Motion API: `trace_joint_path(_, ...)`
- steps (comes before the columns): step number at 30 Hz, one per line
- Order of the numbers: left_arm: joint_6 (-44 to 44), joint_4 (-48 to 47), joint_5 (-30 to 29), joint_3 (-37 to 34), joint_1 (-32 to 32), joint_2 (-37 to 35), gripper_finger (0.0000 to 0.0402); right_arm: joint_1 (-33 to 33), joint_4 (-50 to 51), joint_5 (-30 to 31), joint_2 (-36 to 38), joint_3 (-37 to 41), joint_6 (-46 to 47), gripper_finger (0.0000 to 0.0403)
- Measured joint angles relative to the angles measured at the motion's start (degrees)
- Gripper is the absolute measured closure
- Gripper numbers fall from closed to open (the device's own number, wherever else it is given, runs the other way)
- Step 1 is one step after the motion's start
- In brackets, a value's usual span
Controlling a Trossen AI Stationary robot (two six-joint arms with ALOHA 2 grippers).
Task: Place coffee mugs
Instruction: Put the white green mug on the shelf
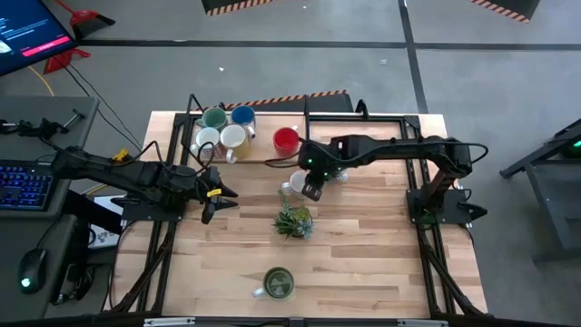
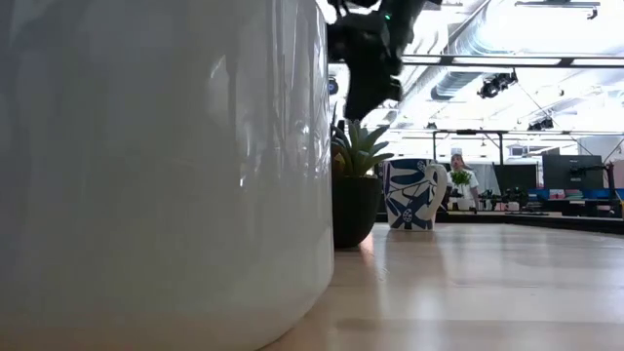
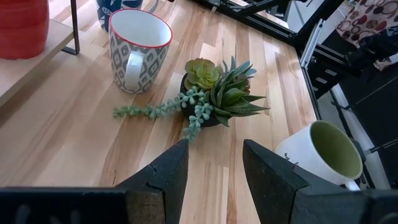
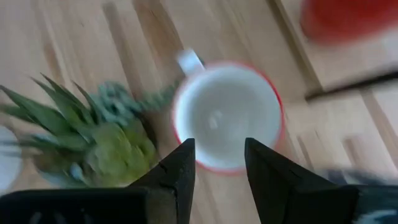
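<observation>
A white mug with a grey diamond pattern and a red rim (image 3: 138, 50) (image 4: 227, 115) (image 1: 292, 186) stands upright on the table beside the small plant (image 1: 293, 221). My right gripper (image 4: 217, 165) (image 1: 311, 186) hovers open above it, pointing down, one finger to each side of the rim's nearer part. My left gripper (image 3: 214, 168) (image 1: 218, 195) waits open to the plant's left. A white mug with an olive-green inside (image 1: 277, 283) (image 3: 323, 155) stands near the near edge. Teal (image 1: 214, 118), blue (image 1: 242, 115), two white (image 1: 221, 139) and red (image 1: 286, 139) mugs stand on the far shelf.
A blue-and-white patterned mug (image 2: 414, 195) stands beyond the plant (image 2: 356, 185). The near white mug (image 2: 156, 175) fills the low view's left. The black frame rails (image 1: 413, 163) run along both table sides. A person (image 2: 458, 180) shows far behind. Bare wood lies right of the plant (image 1: 381, 236).
</observation>
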State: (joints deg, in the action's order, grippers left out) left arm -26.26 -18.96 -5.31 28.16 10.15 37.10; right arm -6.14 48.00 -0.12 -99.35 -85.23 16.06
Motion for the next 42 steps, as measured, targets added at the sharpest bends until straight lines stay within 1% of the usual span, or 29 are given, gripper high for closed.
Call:
trace_joint_path(5,0.00,0.00,-0.01,0.00,0.00,0.00,0.0259,0.57,-6.54,-0.20,0.00,0.00,-1.53,0.0285)
trace_joint_path(8,-0.02,0.00,0.01,0.00,0.00,0.00,0.0259,0.70,-10.84,-3.47,0.00,0.00,-1.56,0.0285)
trace_joint_path(10,0.34,0.00,0.01,0.00,0.00,0.01,0.0259,0.90,-12.57,-3.95,0.00,0.00,-1.56,0.0285)
trace_joint_path(17,0.59,0.00,0.01,0.00,0.00,0.00,0.0259,1.00,-9.72,-3.39,0.00,-0.01,-1.56,0.0285)
trace_joint_path(21,0.59,0.01,0.01,0.00,0.00,0.01,0.0259,1.84,-9.70,-3.41,0.00,-0.02,-1.59,0.0285)
trace_joint_path(27,1.94,0.00,0.03,0.00,0.00,0.00,0.0259,3.99,-9.62,-3.40,0.00,0.00,-5.84,0.0285)
trace_joint_path(29,1.92,0.02,0.03,0.00,0.00,0.02,0.0259,4.51,-9.12,-2.33,0.00,-0.01,-7.02,0.0285)
trace_joint_path(35,1.58,0.00,0.04,0.00,0.00,0.00,0.0259,4.75,-8.39,1.09,0.00,-0.01,-4.63,0.0285)
trace_joint_path(42,1.42,0.02,0.03,0.00,0.01,0.02,0.0259,4.71,-8.38,1.16,0.00,-0.01,-4.55,0.0285)
